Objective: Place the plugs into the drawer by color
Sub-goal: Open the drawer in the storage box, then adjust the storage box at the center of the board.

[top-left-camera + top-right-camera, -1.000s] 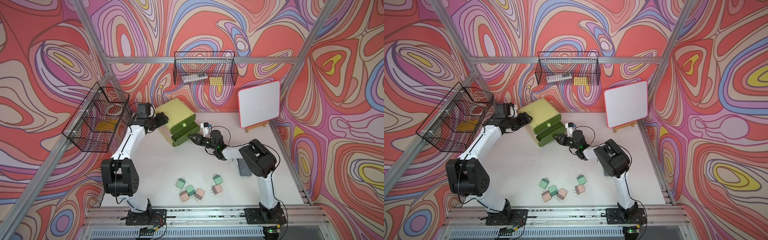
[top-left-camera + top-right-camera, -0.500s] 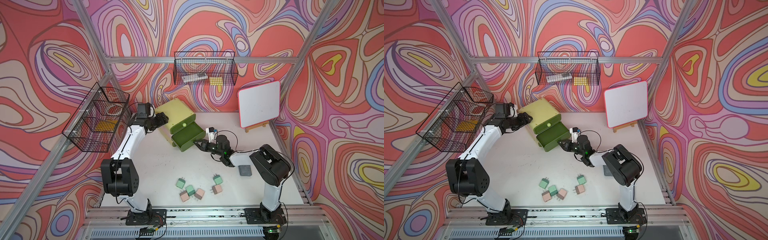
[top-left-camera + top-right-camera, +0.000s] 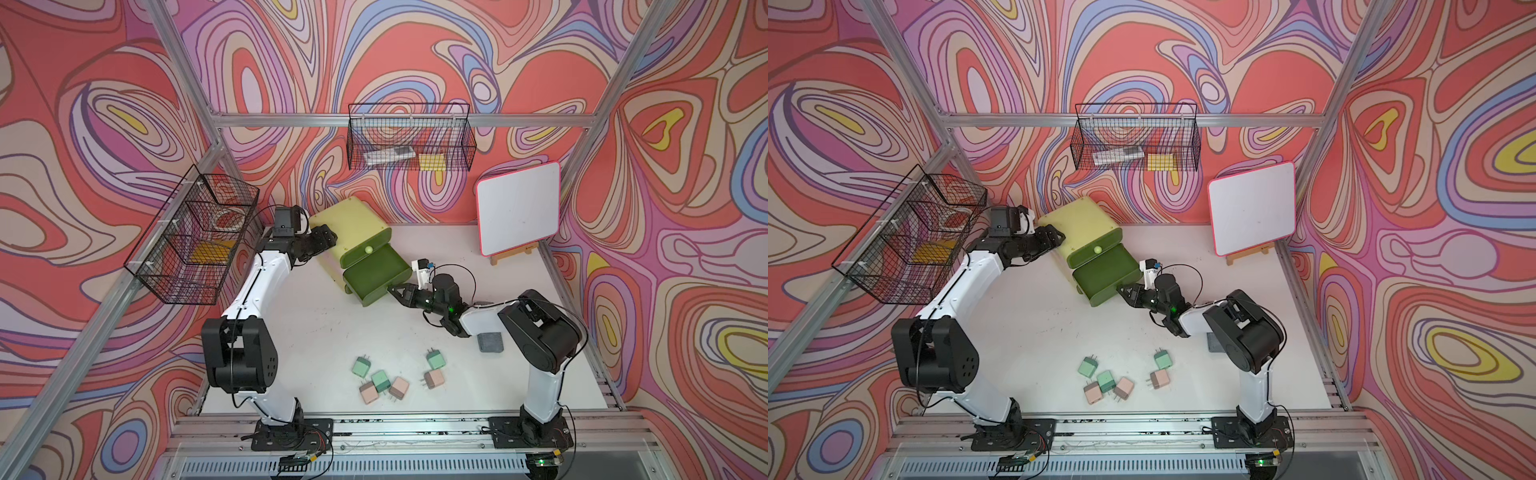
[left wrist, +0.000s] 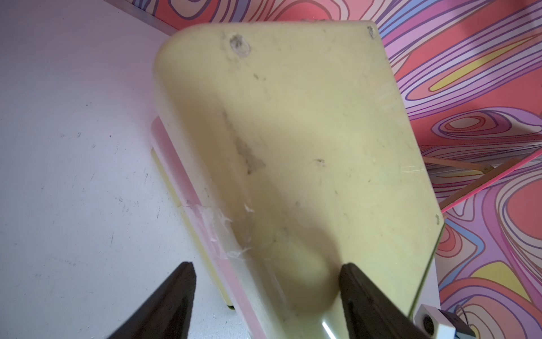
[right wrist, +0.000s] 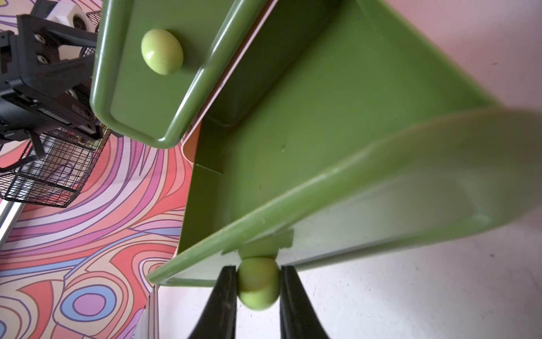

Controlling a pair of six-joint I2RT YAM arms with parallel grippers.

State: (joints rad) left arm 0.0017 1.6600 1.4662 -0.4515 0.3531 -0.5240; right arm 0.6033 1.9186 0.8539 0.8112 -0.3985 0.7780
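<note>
1. Three mint plugs (image 3: 379,379) and three pink plugs (image 3: 434,379) lie loose on the surface (image 3: 332,332), well in front of the cabinet (image 3: 353,220). No blue ones are visible.
2. Judgement: light, rigid, smooth bodies. Pinch across the flat sides, clear of the prongs.
3. Right hand (image 3: 392,289) is clamped on the knob (image 5: 258,283) of the open drawer (image 3: 374,276). Left hand (image 4: 267,265) has its fingers apart, straddling the cabinet's left side edge.
4. Only the right wrist view shows the knob grip. Only the top views show the plugs.
</note>
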